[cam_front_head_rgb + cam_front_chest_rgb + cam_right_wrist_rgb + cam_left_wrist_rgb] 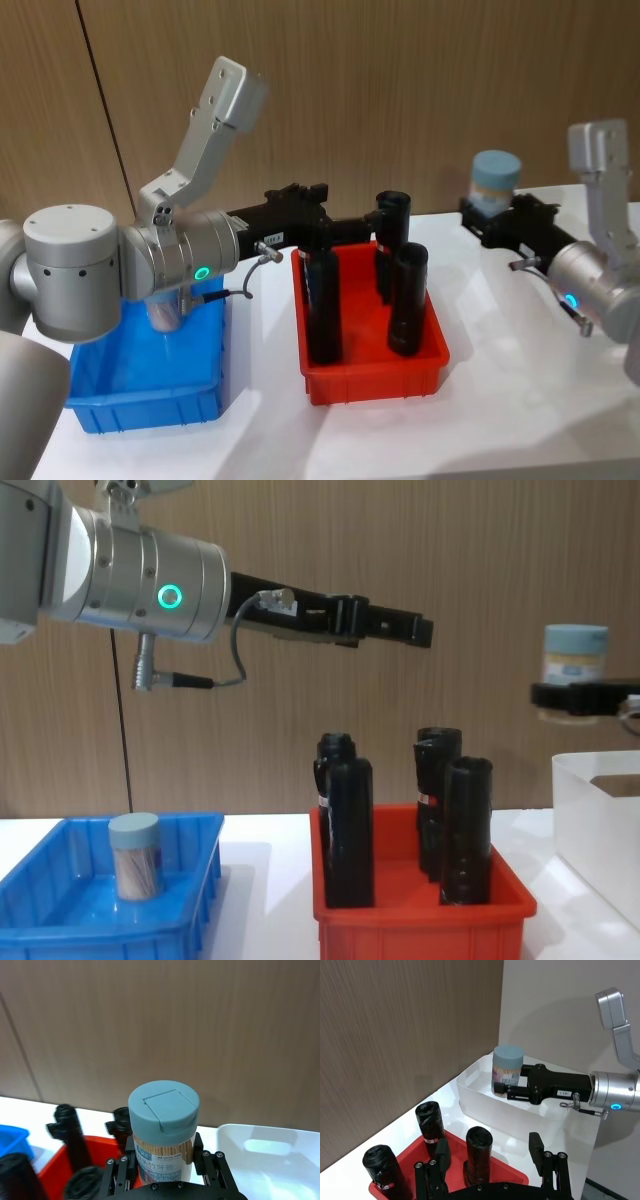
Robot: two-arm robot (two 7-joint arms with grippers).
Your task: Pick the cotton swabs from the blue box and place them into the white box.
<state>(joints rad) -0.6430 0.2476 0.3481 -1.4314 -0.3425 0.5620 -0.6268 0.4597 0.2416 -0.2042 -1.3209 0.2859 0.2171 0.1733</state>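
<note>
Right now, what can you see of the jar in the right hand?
The jar is a clear cylinder with a pale blue flip-tab lid, thin sticks packed inside and a blue-white label. It is upright, gripped low by the right hand, in the air over the white box.

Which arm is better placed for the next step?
Right. The right gripper is shut on a cotton swabs jar above the white box, ready to release; the left gripper hangs open and empty over the red bin.

Silver arms point(70, 260) with cylindrical joints, green and blue ring lights point(170, 597), grey cable point(234, 645) at left wrist; black left gripper point(422, 631) and right gripper point(165, 1167), screwed linkages.
</note>
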